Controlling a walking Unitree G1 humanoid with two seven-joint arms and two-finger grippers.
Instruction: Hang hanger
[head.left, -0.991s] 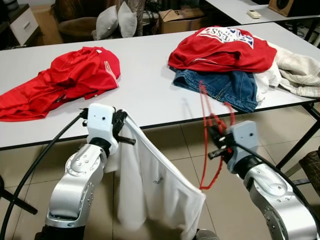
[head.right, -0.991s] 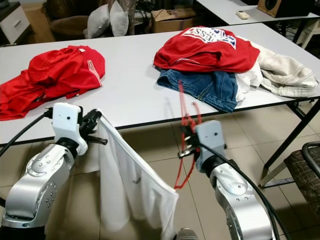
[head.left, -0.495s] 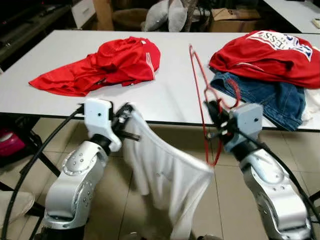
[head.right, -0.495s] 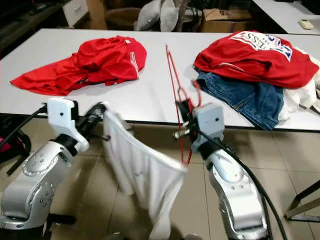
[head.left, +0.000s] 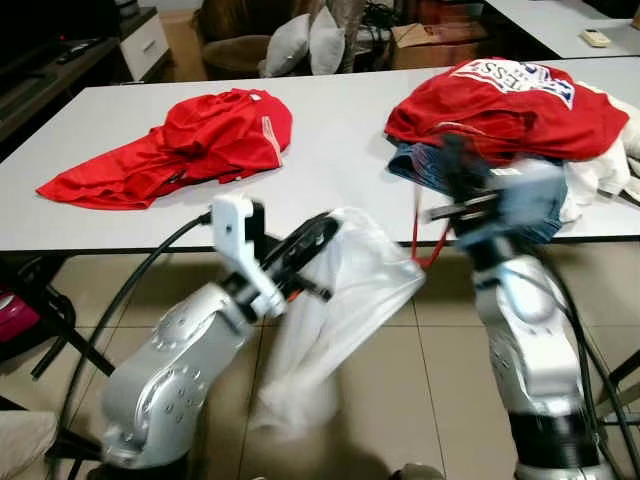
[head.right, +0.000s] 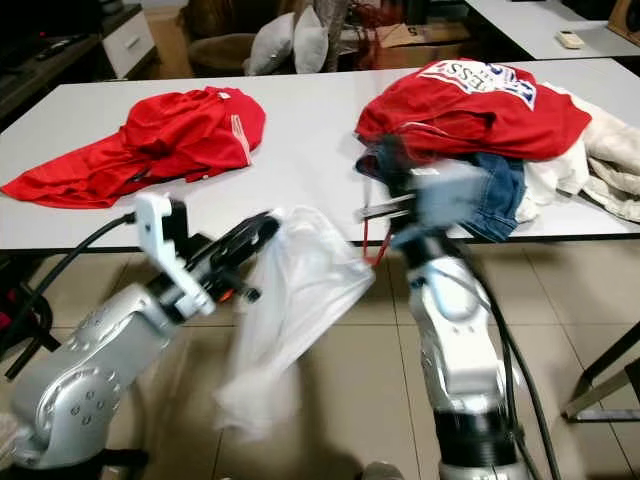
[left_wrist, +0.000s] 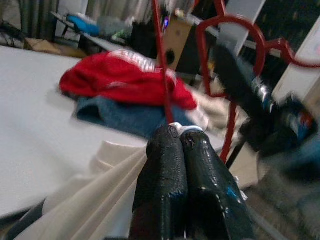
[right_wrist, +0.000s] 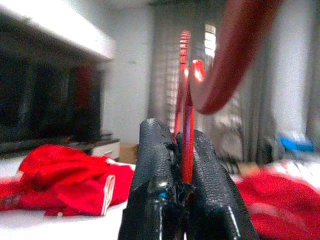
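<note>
Left gripper (left_wrist: 181, 137): clenched on white shirt (head.left: 340, 300), near left, above table height.
Right gripper (right_wrist: 175, 135): clamped on red hanger (right_wrist: 187, 115), near right.
Table (head.left: 330, 170): red shirt (head.left: 190, 140) far left, clothes pile (head.left: 500, 100) far right.

Both silver arms are reaching forward, and both are staying in front of the bench (head.left: 330, 190) edge. The left pincer (head.left: 318, 232) is pointing up and toward the right arm, with its two black fingers (left_wrist: 172, 165) pressing together on a fold of the white shirt (head.left: 345, 300). The right pincer (right_wrist: 175, 150) is standing higher, above bench height, blurred in the eye views; its fingers (right_wrist: 156, 150) are clamping the thin red hanger (right_wrist: 186, 120) between them.
</note>
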